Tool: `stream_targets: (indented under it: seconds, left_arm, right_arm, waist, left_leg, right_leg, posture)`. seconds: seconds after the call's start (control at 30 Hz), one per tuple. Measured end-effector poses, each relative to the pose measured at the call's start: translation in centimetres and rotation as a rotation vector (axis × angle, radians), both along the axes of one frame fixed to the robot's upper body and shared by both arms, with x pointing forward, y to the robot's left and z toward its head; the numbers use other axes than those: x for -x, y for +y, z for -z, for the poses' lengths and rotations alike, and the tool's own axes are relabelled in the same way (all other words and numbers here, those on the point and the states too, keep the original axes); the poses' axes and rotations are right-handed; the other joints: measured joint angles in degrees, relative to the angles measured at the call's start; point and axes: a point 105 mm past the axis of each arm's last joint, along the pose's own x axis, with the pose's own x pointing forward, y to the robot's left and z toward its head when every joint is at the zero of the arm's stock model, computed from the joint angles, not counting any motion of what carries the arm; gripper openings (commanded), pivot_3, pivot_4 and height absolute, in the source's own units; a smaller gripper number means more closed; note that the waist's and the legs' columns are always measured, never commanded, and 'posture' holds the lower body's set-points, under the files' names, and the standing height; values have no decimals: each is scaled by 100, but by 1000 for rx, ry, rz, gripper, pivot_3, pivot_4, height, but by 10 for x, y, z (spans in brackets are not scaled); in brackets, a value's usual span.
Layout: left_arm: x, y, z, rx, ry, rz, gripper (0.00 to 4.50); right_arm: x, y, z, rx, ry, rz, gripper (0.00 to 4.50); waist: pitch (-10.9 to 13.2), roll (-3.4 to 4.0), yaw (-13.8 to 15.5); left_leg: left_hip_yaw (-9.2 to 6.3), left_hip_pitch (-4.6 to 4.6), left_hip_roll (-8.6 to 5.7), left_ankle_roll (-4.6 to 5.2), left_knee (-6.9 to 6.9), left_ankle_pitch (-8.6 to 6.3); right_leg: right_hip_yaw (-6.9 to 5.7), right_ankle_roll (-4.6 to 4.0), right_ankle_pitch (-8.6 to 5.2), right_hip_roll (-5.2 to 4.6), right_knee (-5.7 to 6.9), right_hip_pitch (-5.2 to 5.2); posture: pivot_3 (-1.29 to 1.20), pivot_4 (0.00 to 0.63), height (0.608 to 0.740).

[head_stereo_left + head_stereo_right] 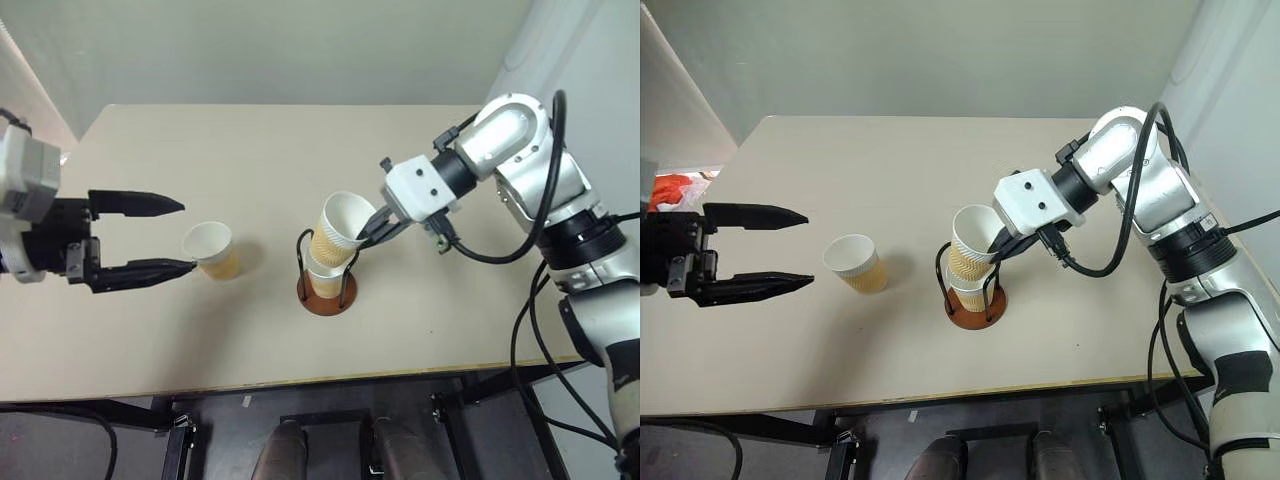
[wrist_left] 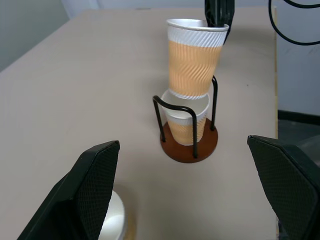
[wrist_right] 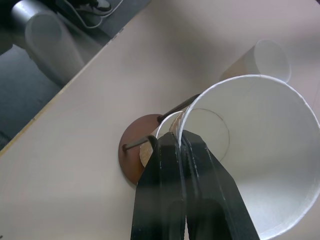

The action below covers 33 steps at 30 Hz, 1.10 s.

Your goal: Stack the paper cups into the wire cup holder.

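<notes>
Pinching its rim, my right gripper (image 1: 372, 232) tilts a paper cup (image 1: 338, 232) above the wire cup holder (image 1: 327, 288); my spread left gripper (image 1: 160, 237) flanks the last cup (image 1: 212, 249).

Probably a lab: bare beige table (image 1: 250, 160), plain grey walls (image 1: 300, 50).

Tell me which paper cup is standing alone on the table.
The cup near the open left claw; the other two are at the wire holder, one seated, one pinched by the right claw.

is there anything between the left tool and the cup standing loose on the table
Nothing visible. The open left tool faces the loose paper cup across bare table; the wire cup holder with the other cups stands beyond it.
</notes>
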Motion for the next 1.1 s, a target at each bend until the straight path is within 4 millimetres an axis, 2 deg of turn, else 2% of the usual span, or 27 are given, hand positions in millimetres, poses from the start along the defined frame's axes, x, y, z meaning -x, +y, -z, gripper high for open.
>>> stream_targets:
  seconds: [0.13,0.23,0.5,0.63,0.73,0.8,0.87,0.97,1.1]
  left_arm:
    - [1,-4,-1,-3,-11,9,4500]
    - [1,-5,0,0,-13,8,4500]
    - [1,-6,0,-7,-23,13,4500]
    - [-11,5,6,-99,-15,-39,4500]
    - [-23,19,14,-227,-16,-91,4500]
    - [-32,25,20,-307,-18,-96,4500]
    - [-37,29,26,-367,-13,-81,4500]
    - [-45,31,36,-442,6,-44,4500]
    - [-53,21,49,-449,38,44,4500]
  right_arm:
    - [-2,2,3,15,-25,-6,50]
    - [-6,1,7,38,-43,4,672]
    - [-9,1,14,65,-36,10,3223]
    - [-12,7,8,1,6,44,4460]
    - [-20,10,-11,-176,91,141,4460]
    - [-24,12,-28,-376,248,217,4460]
    - [-26,8,-34,-519,418,288,4460]
    - [-18,2,-23,-619,603,361,4460]
    - [-7,6,-8,-633,657,402,4460]
  waist:
    - [0,0,-1]
    - [0,0,-2]
    - [0,1,-3]
    - [0,0,-1]
    - [0,0,8]
    - [-3,-5,26]
    - [-5,-8,39]
    - [-6,-10,59]
    - [-6,-9,47]
  left_leg:
    - [-1,-1,0,0,-2,-1]
    - [-1,-1,1,-1,-2,-2]
    - [-1,-2,1,-3,-3,-4]
    - [-3,-2,1,-3,-2,-4]
    - [-3,-4,0,-3,-2,-4]
    - [-4,-5,0,-4,-4,-4]
    - [-4,-11,-2,-6,-4,-6]
    - [-6,-16,-5,-11,-3,-14]
    - [-6,-17,-6,-12,-5,-19]
  right_leg:
    - [-1,0,0,0,0,-2]
    - [-1,-1,1,0,0,-2]
    - [-1,-2,1,0,0,-4]
    - [-1,-3,2,1,1,-5]
    - [1,-6,1,0,-2,-7]
    - [1,-10,-1,0,-3,-8]
    - [1,-13,-3,0,-6,-10]
    - [1,-18,-7,0,-9,-12]
    - [1,-12,-4,0,-9,-17]
  posture:
    - [0,150,740]
    - [0,150,740]
    - [0,150,740]
    - [0,150,740]
    - [0,150,740]
    - [0,150,740]
    - [0,150,740]
    - [0,150,740]
    - [0,150,740]
